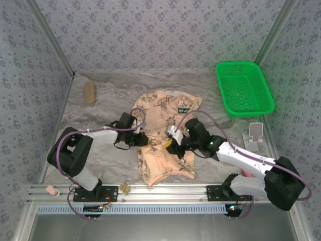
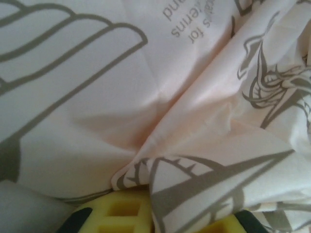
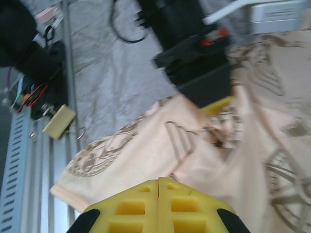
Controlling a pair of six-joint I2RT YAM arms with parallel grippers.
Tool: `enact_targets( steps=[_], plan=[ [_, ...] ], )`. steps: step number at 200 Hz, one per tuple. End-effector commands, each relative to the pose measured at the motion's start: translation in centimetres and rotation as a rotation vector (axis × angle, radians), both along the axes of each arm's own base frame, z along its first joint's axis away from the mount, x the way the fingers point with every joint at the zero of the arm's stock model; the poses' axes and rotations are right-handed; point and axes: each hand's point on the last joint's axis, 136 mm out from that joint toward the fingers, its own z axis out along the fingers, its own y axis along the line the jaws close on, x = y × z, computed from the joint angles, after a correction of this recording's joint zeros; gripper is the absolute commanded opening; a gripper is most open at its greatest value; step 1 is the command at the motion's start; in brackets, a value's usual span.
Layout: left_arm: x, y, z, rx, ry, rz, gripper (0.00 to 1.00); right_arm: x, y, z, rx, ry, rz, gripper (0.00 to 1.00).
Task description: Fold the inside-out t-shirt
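The inside-out t-shirt lies crumpled lengthwise in the middle of the table, pale pink-beige with brown prints. My left gripper sits at the shirt's left edge. In the left wrist view its yellow pads stand close together with a printed fold of the cloth caught between them. My right gripper reaches over the shirt's middle from the right. Its yellow pads are pressed flush, and a crease of the cloth runs up to their tips. The left gripper's black body shows just beyond.
A green plastic basket stands at the back right. A brown oblong object lies at the back left. A small white stand is at the right. A tan block sits on the aluminium rail at the near edge.
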Motion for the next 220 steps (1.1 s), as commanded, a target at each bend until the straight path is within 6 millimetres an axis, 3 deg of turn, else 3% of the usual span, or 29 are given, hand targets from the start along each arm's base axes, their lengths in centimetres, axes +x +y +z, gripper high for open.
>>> enact_targets(
  steps=[1, 6, 14, 37, 48, 68, 94, 144, 166, 220],
  plan=[
    [1.3, -1.8, 1.9, -0.093, -0.053, -0.008, 0.29, -0.5, 0.3, -2.2, -0.100, 0.003, 0.014, 0.00],
    [1.2, -1.7, 1.8, -0.089, -0.050, -0.003, 0.38, 0.5, 0.2, -2.7, -0.132, -0.001, -0.048, 0.00],
    [1.1, -1.6, 1.9, -0.080, -0.042, 0.000, 0.45, 2.3, -0.1, -3.0, -0.171, 0.001, -0.152, 0.12],
    [0.2, -1.0, 3.0, -0.081, -0.040, 0.008, 0.51, 4.3, 1.1, -2.4, -0.164, 0.065, -0.258, 0.33],
    [-0.1, -0.3, 3.5, -0.063, -0.060, 0.022, 0.51, 4.8, 2.0, -2.3, -0.145, 0.111, -0.292, 0.37],
    [-0.3, 1.1, 4.4, -0.016, -0.069, 0.060, 0.51, 5.9, 3.0, -2.1, -0.125, 0.182, -0.359, 0.38],
    [-0.6, 2.2, 5.9, -0.015, -0.075, 0.123, 0.52, 7.6, 2.3, -2.7, -0.147, 0.259, -0.493, 0.39],
    [-0.5, 4.2, 6.4, 0.021, -0.053, 0.233, 0.53, 6.3, 3.3, -4.4, -0.269, 0.224, -0.445, 0.39],
    [-0.7, 4.5, 6.6, 0.024, -0.058, 0.230, 0.53, 6.8, 3.4, -5.8, -0.330, 0.191, -0.481, 0.39],
    [-1.1, 4.5, 7.4, -0.002, -0.074, 0.224, 0.53, 10.0, 4.0, -5.9, -0.374, 0.080, -0.555, 0.25]
  ],
)
